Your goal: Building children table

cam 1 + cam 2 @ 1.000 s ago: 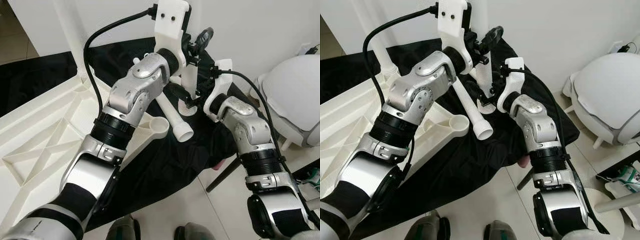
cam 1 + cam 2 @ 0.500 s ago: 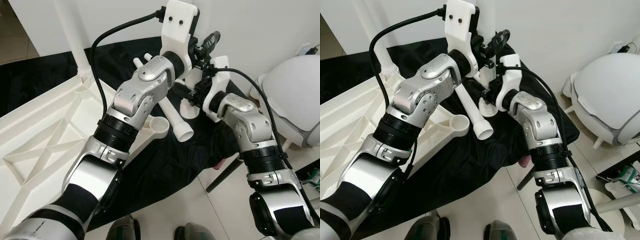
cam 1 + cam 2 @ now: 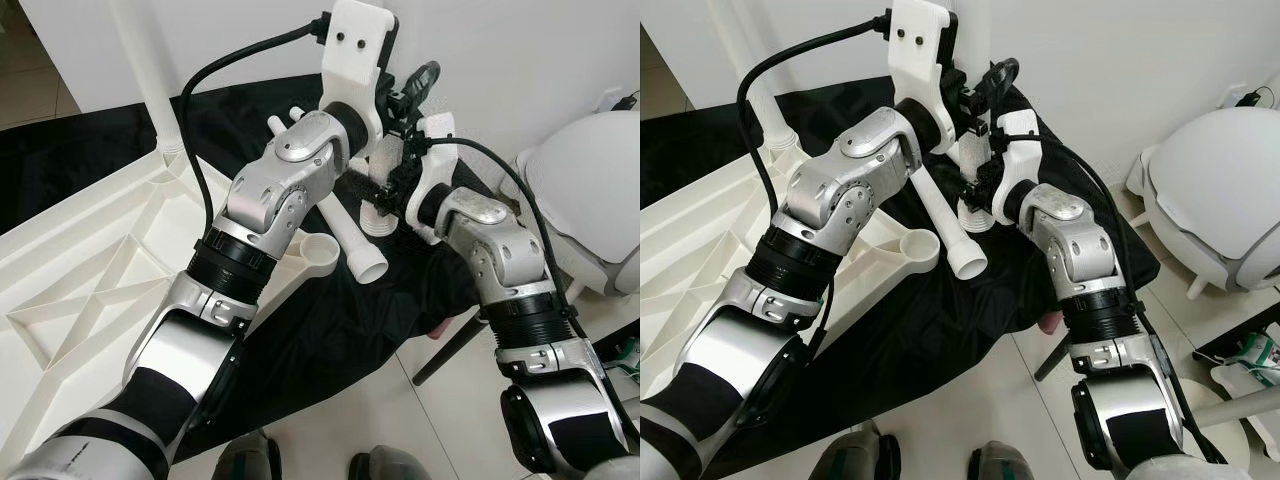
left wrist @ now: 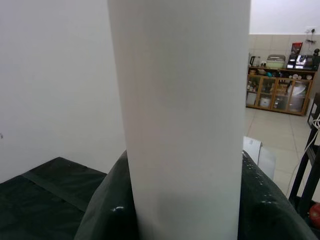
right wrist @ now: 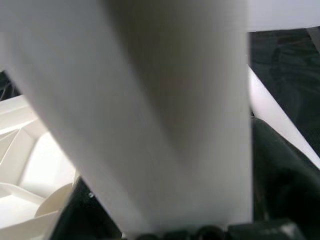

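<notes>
Nearest lies the upturned white tabletop [image 3: 70, 270], ribbed underside up so its corner sockets face the legs. One socket [image 3: 322, 254] sits open at its edge, and a loose leg [image 3: 350, 235] lies just beyond it on the black cloth [image 3: 330, 330]. Farther off, both grippers meet around an upright leg [image 3: 978, 165]: the right gripper [image 3: 385, 180] low near its flared foot, the left gripper [image 3: 400, 100] higher, apparently steadying it. Both grippers' fingers are closed around the leg.
</notes>
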You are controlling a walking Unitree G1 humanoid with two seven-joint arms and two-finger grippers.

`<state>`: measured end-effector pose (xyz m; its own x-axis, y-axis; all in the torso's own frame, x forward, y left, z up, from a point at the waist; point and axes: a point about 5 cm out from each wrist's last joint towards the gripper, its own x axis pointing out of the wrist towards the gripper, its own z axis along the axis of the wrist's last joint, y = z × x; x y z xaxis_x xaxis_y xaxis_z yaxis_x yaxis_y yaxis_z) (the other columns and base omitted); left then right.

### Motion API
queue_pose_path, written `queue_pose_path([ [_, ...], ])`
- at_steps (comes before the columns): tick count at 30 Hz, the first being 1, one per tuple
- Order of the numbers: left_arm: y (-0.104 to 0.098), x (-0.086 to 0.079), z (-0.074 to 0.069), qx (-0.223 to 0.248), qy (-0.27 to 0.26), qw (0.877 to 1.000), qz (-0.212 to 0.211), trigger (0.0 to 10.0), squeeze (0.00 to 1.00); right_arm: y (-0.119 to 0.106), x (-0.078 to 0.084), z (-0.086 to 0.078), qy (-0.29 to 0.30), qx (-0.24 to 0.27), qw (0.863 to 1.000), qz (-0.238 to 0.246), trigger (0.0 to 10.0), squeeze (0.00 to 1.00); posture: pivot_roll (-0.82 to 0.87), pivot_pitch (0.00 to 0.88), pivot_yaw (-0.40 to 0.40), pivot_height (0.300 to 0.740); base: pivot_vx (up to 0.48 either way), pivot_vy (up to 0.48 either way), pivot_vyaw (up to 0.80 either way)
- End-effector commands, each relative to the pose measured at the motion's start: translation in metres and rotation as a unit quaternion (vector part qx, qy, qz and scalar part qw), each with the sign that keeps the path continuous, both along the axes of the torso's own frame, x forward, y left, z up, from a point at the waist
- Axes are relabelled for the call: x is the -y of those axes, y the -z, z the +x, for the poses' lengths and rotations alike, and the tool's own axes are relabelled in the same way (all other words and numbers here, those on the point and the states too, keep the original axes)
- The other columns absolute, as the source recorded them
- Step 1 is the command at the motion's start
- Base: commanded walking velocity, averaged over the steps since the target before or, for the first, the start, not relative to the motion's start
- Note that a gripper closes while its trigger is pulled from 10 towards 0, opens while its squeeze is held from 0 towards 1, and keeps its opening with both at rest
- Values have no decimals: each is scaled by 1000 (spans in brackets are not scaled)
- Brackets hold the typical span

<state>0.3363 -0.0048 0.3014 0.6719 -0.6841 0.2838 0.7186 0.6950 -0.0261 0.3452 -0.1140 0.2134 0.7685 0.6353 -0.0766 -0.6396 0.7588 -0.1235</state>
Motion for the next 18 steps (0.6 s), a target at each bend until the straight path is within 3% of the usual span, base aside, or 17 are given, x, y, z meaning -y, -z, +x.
queue_pose_path([
  [1, -7, 7, -11, 45, 88, 995, 19, 10000, 0, 2, 1, 0, 4, -4, 1000, -7, 10000, 0, -100, 0, 32, 740, 0, 0, 0],
  [3, -7, 8, -12, 47, 89, 995, 19, 10000, 0, 1, 1, -1, 2, -3, 1000, -4, 0, 0, -100, 0, 32, 740, 0, 0, 0],
  [5, -8, 8, -12, 47, 90, 995, 19, 10000, 0, 1, 1, -1, 1, -2, 1000, -2, 0, 0, -99, 0, 31, 740, 0, 0, 0],
  [6, -8, 8, -13, 48, 91, 995, 19, 10000, 0, 0, 1, -1, 2, 0, 1000, -3, 4118, 0, -99, 0, 31, 740, 0, 0, 0],
  [8, -8, 8, -13, 47, 91, 995, 20, 10000, 0, 0, 1, 0, 3, 1, 1000, -3, 4118, 0, -99, 0, 31, 740, 0, 0, 0],
  [9, -8, 8, -13, 48, 92, 994, 20, 10000, 0, -1, 1, -1, 1, 2, 1000, -3, 0, 0, -97, 0, 30, 740, 0, 0, 0],
  [18, -5, 11, -15, 39, 104, 994, 15, 10000, 0, -2, 0, -2, -2, 6, 1000, -5, 0, 0, -98, 0, 30, 740, 0, 0, 0],
])
